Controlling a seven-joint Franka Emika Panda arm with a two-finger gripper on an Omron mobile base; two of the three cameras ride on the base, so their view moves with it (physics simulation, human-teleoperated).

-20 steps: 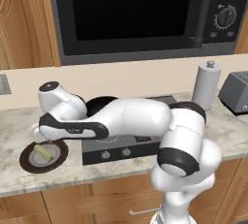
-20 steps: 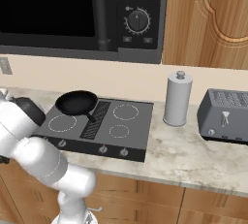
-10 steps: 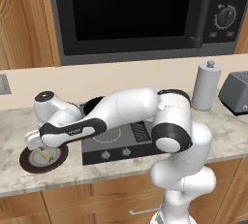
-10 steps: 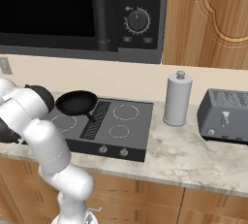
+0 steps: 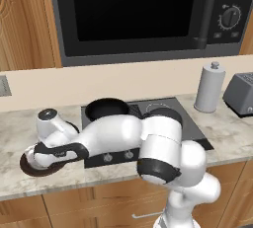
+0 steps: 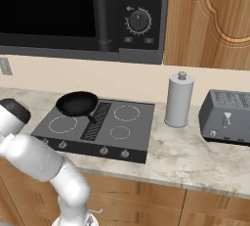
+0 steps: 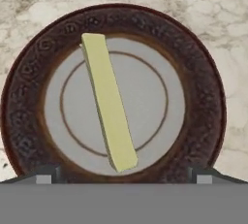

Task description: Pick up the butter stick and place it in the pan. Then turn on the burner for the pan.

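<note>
Our gripper (image 7: 124, 173) hangs straight over the plate (image 7: 203, 97), its two finger tips (image 7: 47, 174) set wide apart at the plate's near rim, holding nothing and touching nothing we can see. Compared with half a second ago, the hand has sunk lower over the plate in the left base view, so that the arm now covers most of the plate (image 5: 30, 167) there and the butter can no longer be made out from that side; the arm's elbow has also swung down and forward. The butter (image 7: 108, 102) lies flat on the plate's grey centre, slanting from the far left part of that centre to its near edge, and its near end sits between our two finger tips, about midway, though not between them in height as far as we can tell. The plate rests on the marble counter (image 5: 15, 123), left of the cooktop (image 6: 122, 127). The pan (image 6: 77, 103) sits on the cooktop's far left zone, well apart from the plate, with its handle pointing toward the cooktop's middle.
</note>
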